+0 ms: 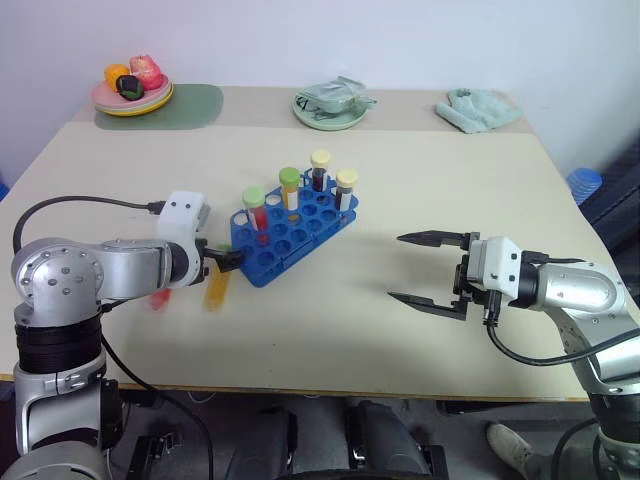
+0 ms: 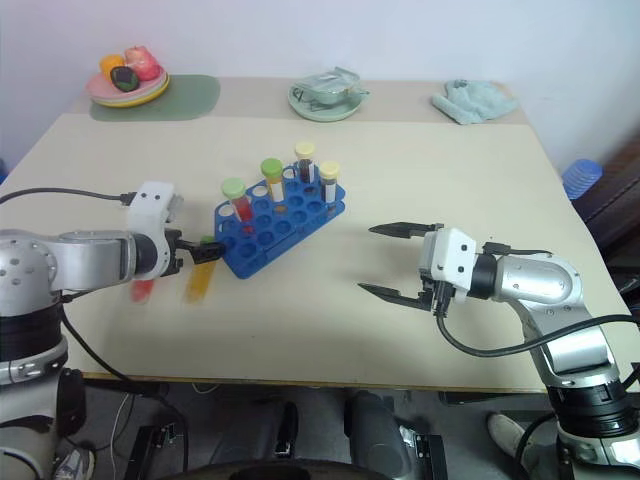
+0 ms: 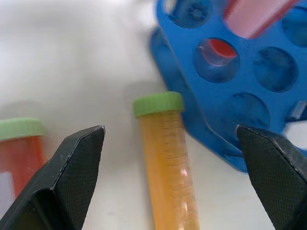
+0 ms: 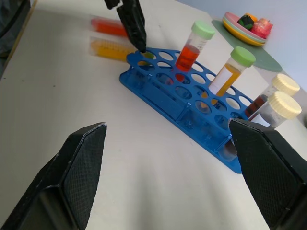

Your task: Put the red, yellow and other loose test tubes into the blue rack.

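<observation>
Table (image 1: pixel 340 330) bare btwn right pincers — blue rack (image 1: pixel 290 232) crowds yellow tube (image 1: pixel 217 290).

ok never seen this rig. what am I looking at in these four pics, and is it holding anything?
It is a two-armed humanoid robot at a table. Two pictures come from its head, looking down over both arms. The other two come from a camera on each wrist, looking out between that gripper's two black fingers.

On the table stands a blue rack with four capped tubes already upright in it. Two loose tubes lie flat beside it: a yellow tube and a red tube. At the far edge are a plate of toy food, a green dish and a cloth.

Nothing is held. The left gripper is open, straddling the yellow tube. The right gripper is open too, over bare table.
</observation>
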Motion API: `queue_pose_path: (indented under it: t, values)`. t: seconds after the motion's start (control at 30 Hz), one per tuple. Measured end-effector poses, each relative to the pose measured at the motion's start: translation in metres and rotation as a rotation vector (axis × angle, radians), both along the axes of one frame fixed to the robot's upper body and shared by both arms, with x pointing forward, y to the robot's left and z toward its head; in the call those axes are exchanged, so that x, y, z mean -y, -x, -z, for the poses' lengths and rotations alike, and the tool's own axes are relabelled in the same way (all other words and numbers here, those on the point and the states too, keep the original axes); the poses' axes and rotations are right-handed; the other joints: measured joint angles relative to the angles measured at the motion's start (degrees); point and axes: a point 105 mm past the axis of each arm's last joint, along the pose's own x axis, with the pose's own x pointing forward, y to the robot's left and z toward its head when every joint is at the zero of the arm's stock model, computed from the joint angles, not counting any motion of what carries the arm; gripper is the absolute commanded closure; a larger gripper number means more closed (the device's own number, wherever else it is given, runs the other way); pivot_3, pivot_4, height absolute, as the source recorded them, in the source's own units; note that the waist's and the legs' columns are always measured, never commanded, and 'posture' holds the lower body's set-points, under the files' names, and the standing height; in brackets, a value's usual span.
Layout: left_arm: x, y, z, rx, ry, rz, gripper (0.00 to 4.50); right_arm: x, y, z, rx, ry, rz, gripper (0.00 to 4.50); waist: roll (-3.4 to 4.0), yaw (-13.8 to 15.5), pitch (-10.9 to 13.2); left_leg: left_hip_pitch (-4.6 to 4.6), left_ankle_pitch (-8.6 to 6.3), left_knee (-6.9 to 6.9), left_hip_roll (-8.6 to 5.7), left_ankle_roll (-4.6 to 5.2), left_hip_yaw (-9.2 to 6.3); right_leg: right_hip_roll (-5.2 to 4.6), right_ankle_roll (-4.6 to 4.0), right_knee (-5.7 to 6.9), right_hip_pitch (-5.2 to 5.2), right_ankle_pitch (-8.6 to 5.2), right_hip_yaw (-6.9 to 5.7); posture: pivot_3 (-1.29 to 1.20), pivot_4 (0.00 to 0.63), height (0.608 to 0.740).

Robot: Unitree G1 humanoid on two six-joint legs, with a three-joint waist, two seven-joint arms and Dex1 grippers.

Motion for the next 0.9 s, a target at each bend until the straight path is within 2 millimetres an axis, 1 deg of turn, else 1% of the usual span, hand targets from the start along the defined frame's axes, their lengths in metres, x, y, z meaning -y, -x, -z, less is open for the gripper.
queue_pose_path:
  t: [0.13,0.2,0.37,0.43,0.57,0.73,0.9]
  values:
    - [0.004,0.007,-0.016,0.078,0.012,0.062,0.0,0.001,-0.002,0.001,0.001,-0.007,0.008,0.34,0.0,0.01,0.0,0.0,0.01,-0.01,-0.01,-0.02,0.0,-0.01,0.0,-0.02,0.0,0.0,0.0,0.0,0.15,0.74]
    - [0.005,0.011,-0.018,0.093,0.0,0.085,0.0,0.001,-0.002,0.001,0.001,-0.009,0.012,0.34,0.01,0.02,0.0,0.01,0.01,-0.01,-0.01,-0.02,0.0,-0.01,-0.01,-0.03,0.01,0.0,0.0,0.0,0.15,0.74]
    - [-0.001,0.02,-0.003,0.034,-0.014,0.085,0.0,0.002,-0.003,0.001,0.002,-0.012,0.017,0.34,0.01,0.03,0.0,0.01,0.01,0.0,-0.01,-0.01,0.0,-0.01,-0.01,-0.02,0.02,0.0,0.0,0.0,0.15,0.74]
    - [-0.003,0.021,-0.004,0.034,-0.012,0.081,0.0,0.002,-0.003,0.001,0.002,-0.012,0.017,0.34,0.01,0.05,0.0,0.01,0.0,-0.01,-0.01,0.01,0.0,-0.01,-0.01,-0.02,0.02,0.0,0.0,0.0,0.15,0.74]
    - [-0.017,0.023,-0.002,0.01,-0.015,0.037,0.0,0.003,-0.004,0.001,-0.001,-0.013,0.021,0.34,0.01,0.04,0.0,0.01,-0.04,-0.02,-0.01,0.08,0.0,-0.02,-0.02,-0.03,0.01,0.0,0.0,0.0,0.15,0.74]
    - [-0.018,0.026,0.005,-0.031,-0.023,0.042,0.0,0.003,-0.004,0.001,0.001,-0.014,0.022,0.34,0.01,0.15,0.0,0.01,-0.13,-0.02,-0.01,0.23,0.0,-0.03,-0.02,-0.02,0.02,0.0,0.0,0.0,0.15,0.74]
    - [-0.02,0.023,0.018,-0.102,-0.051,0.009,0.0,0.003,-0.005,0.001,0.001,-0.015,0.024,0.34,0.01,0.21,0.01,0.01,-0.14,-0.01,-0.01,0.25,0.0,-0.03,-0.02,-0.01,0.01,0.0,0.0,0.0,0.15,0.74]
